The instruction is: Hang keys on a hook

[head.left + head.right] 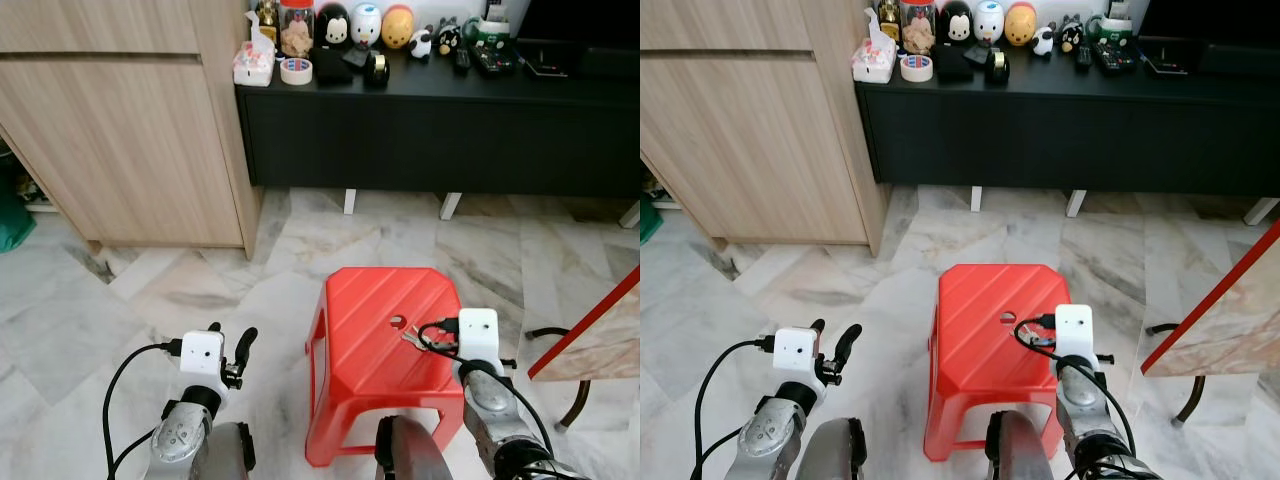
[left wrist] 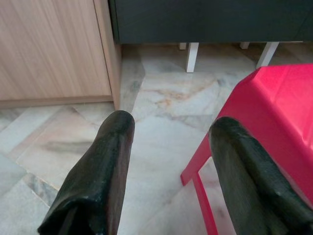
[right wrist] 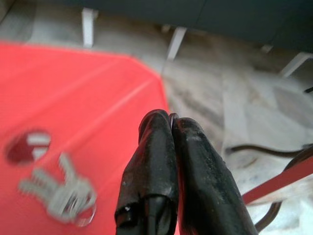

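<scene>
Your right gripper (image 3: 171,128) is pressed together above the red plastic stool (image 1: 372,340), beside the silver keys (image 3: 61,193). Your left gripper (image 2: 168,147) hangs spread apart over the marble floor (image 1: 200,280)

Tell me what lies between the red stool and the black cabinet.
Bare marble floor alone, seen in the left eye view, separates the red stool from the black cabinet; the cabinet's white legs stand at the far edge.
</scene>
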`<state>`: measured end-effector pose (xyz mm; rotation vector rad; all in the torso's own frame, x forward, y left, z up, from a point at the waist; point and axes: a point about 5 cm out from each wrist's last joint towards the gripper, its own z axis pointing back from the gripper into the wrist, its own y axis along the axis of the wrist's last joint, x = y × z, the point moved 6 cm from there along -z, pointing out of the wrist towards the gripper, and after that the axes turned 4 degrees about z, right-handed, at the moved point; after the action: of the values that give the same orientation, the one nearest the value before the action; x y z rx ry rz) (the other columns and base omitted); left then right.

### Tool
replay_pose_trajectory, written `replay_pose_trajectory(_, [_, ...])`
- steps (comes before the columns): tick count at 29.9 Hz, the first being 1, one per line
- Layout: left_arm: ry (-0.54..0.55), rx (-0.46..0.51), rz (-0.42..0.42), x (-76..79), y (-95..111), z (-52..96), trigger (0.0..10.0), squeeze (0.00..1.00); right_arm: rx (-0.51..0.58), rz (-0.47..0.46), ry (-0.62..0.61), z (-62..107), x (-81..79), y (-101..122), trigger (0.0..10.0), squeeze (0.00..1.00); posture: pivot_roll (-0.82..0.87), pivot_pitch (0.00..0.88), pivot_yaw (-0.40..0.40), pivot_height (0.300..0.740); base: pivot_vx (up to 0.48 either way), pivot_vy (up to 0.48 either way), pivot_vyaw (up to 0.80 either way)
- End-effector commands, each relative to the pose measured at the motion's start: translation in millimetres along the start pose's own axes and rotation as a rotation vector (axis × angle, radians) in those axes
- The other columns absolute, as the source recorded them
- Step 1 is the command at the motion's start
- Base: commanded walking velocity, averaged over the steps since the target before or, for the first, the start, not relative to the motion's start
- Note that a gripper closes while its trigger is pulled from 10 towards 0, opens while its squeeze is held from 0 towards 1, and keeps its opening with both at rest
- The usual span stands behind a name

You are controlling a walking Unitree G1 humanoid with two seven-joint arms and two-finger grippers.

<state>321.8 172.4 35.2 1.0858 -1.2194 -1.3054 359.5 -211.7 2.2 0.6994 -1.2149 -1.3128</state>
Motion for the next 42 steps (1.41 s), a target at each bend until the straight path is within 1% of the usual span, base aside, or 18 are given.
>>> replay_pose_trajectory(1, [0.012, -0.006, 0.007, -2.5, -3.2, 0.4, 10.0, 0.0, 0.039, -0.021, -0.049, -2.5, 11.1, 9.6, 0.0, 0.0, 0.06, 0.0, -0.075, 0.595, 0.0, 0.0, 0.0])
replay_pose_trajectory(2, [0.013, -0.001, 0.006, -2.8, -1.8, -2.5, 10.0, 0.0, 0.106, -0.04, -0.105, -3.4, 21.5, 23.6, 0.0, 0.0, 0.06, 0.0, -0.07, 0.595, 0.0, 0.0, 0.0])
replay_pose_trajectory(3, [0.013, 0.0, 0.006, -2.9, -1.4, -3.7, 10.0, 0.0, 0.134, -0.048, -0.129, -3.6, 25.9, 29.7, 0.0, 0.0, 0.06, 0.0, -0.069, 0.595, 0.0, 0.0, 0.0])
replay_pose_trajectory(8, [0.013, -0.003, 0.002, -4.5, -2.1, -8.1, 10.0, 0.0, 0.264, -0.122, -0.162, -5.9, 34.7, 64.4, 0.0, 0.0, 0.04, 0.0, -0.059, 0.595, 0.0, 0.0, 0.0])
replay_pose_trajectory(9, [0.013, -0.003, 0.002, -4.5, -2.1, -8.1, 10.0, 0.0, 0.264, -0.122, -0.162, -5.9, 34.7, 64.4, 0.0, 0.0, 0.04, 0.0, -0.059, 0.595, 0.0, 0.0, 0.0])
replay_pose_trajectory(10, [0.012, -0.007, -0.003, -4.4, -3.0, -9.2, 10.0, 0.0, 0.291, -0.146, -0.147, -6.6, 33.5, 72.8, 2.3, 0.0, 0.04, 0.0, -0.057, 0.595, 0.0, 0.0, 0.0])
replay_pose_trajectory(11, [0.012, -0.009, -0.004, -4.5, -3.6, -9.6, 10.0, 0.0, 0.296, -0.161, -0.127, -7.3, 30.9, 76.0, 10.0, 0.0, 0.04, 0.0, -0.057, 0.595, 0.0, 0.0, 0.0])
replay_pose_trajectory(15, [0.016, -0.02, -0.003, -4.5, -8.1, -10.2, 10.0, 0.0, 0.278, -0.2, -0.062, -8.0, 19.2, 74.9, 10.0, 0.0, 0.03, 0.0, -0.057, 0.595, 0.0, 0.0, 0.0])
replay_pose_trajectory(16, [0.019, -0.029, -0.002, -4.0, -11.6, -10.1, 10.0, 0.0, 0.279, -0.196, -0.019, -4.6, 11.2, 70.7, 10.0, 0.0, 0.03, 0.0, -0.058, 0.595, 0.0, 0.0, 0.0])
replay_pose_trajectory(18, [0.02, -0.034, 0.001, -3.1, -13.6, -9.8, 10.0, 0.0, 0.279, -0.177, 0.02, 0.4, 4.3, 63.3, 10.0, 0.0, 0.03, 0.0, -0.058, 0.595, 0.0, 0.0, 0.0])
replay_pose_trajectory(21, [0.022, -0.034, 0.006, -1.8, -14.9, -9.7, 10.0, 0.0, 0.244, -0.204, 0.036, 7.0, 3.2, 45.9, 10.0, 0.0, 0.03, 0.0, -0.058, 0.595, 0.0, 0.0, 0.0])
replay_pose_trajectory(22, [0.021, -0.037, 0.007, -1.1, -15.9, -9.3, 10.0, 0.0, 0.233, -0.199, 0.039, 9.4, 3.0, 39.9, 10.0, 0.0, 0.03, 0.0, -0.058, 0.605, 0.0, 0.0, 0.0])
replay_pose_trajectory(23, [0.021, -0.037, 0.007, -1.1, -15.9, -9.3, 10.0, 0.0, 0.233, -0.199, 0.039, 9.4, 3.0, 39.9, 10.0, 0.0, 0.03, 0.0, -0.058, 0.605, 0.0, 0.0, 0.0])
replay_pose_trajectory(28, [0.018, -0.039, 0.007, -0.4, -17.2, -11.2, 10.0, 0.0, 0.185, -0.223, 0.058, 11.1, -2.1, 28.7, 10.0, 0.0, 0.02, 0.0, -0.053, 0.65, 0.0, 0.0, 0.0])
replay_pose_trajectory(31, [0.021, -0.04, 0.004, -1.5, -17.0, -12.5, 10.0, 0.0, 0.153, -0.207, 0.055, 9.5, -5.3, 25.6, 10.0, 0.0, 0.03, 0.0, -0.057, 0.67, 0.0, 0.0, 0.0])
replay_pose_trajectory(35, [0.037, -0.055, -0.003, -4.6, -21.5, -11.4, 10.0, 0.0, 0.168, -0.242, 0.071, 8.3, -10.8, 33.2, 10.0, 0.0, 0.03, 0.0, -0.057, 0.69, 0.0, 0.0, 0.0])
replay_pose_trajectory(37, [0.06, -0.085, -0.007, -10.3, -30.3, -6.8, 10.0, 0.0, 0.18, -0.217, 0.102, 8.3, -17.7, 38.1, 10.0, 0.0, 0.03, 0.0, -0.064, 0.705, 0.0, 0.0, 0.0])
replay_pose_trajectory(42, [0.091, -0.123, -0.009, -19.8, -42.0, 1.2, 10.0, 0.0, 0.183, -0.21, 0.107, 9.4, -19.0, 38.9, 10.0, 0.0, 0.04, 0.0, -0.066, 0.725, 0.0, 0.0, 0.0])
